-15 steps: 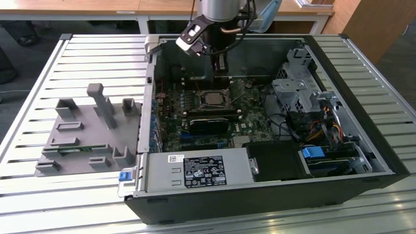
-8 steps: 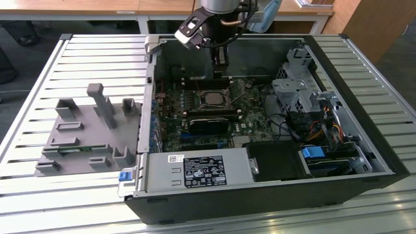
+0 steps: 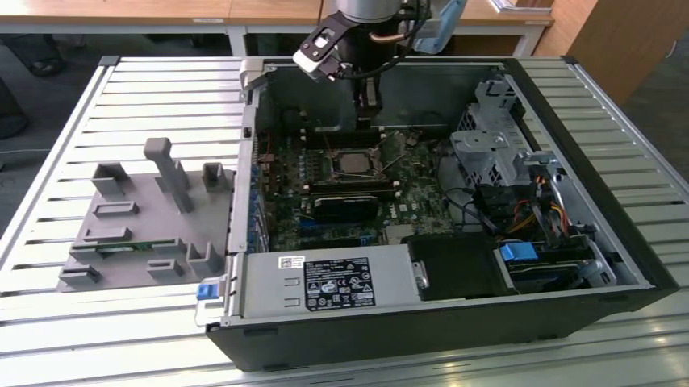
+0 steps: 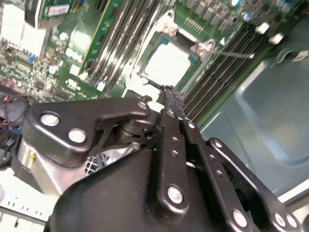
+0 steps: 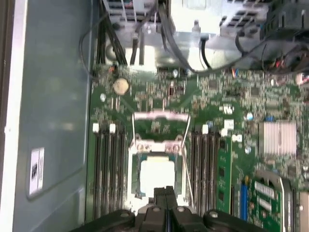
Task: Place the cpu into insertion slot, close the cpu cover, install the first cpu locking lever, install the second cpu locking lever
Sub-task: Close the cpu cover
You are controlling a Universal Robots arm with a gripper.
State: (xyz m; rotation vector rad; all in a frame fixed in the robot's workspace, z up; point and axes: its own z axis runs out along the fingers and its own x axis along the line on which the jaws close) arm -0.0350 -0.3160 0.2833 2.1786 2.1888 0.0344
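The cpu lies flat in the insertion slot, its pale metal top facing up, on the green board inside the open computer case. The cpu cover is swung open past the slot's far edge, and the board shows through its window. A thin wire lever runs loose beside the slot. My gripper hovers above the middle of the slot, fingers pressed together, with nothing visible between them.
Long memory slots flank the slot on both sides. A drive cage with cables fills the case at the exterior view's right, and a power supply is at the front. A grey parts fixture sits on the slatted table outside the case.
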